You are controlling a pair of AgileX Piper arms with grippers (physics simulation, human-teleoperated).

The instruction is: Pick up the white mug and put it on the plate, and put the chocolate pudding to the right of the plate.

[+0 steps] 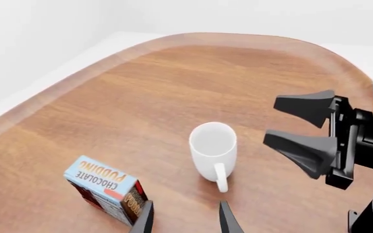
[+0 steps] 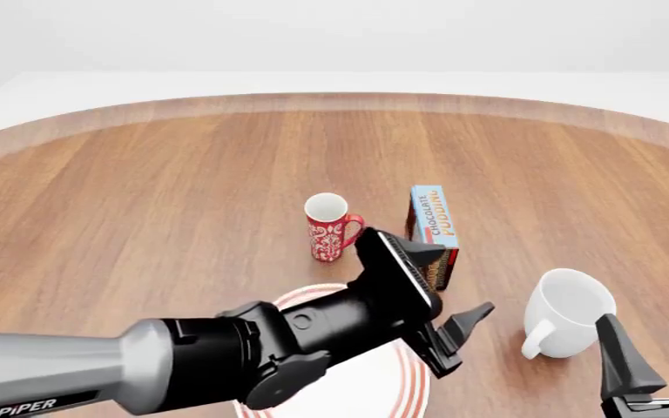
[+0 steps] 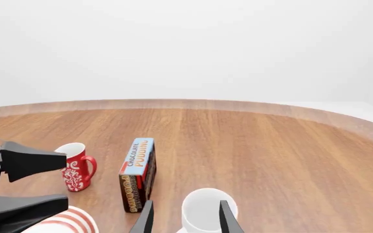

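Neither step is judged done: white mug (image 2: 568, 312) stands on the table right of plate (image 2: 410, 396); chocolate pudding (image 2: 432, 232) stands behind. Both grippers, left (image 2: 465, 335) and right (image 2: 654, 357), are seen spread, empty.

The table (image 2: 172, 192) is showing a warm wood grain with a soft satin sheen. The white mug (image 2: 567, 312) and red mug (image 2: 330, 228) are looking like glossy ceramic, the plate (image 2: 410, 396) too. The chocolate pudding (image 2: 432, 233) is looking like printed cardboard, and both grippers' fingers (image 1: 306, 150) are reading as matt black plastic.

White mug (image 2: 567, 312); red-ringed plate (image 2: 410, 394); blue-faced pudding (image 2: 432, 228).
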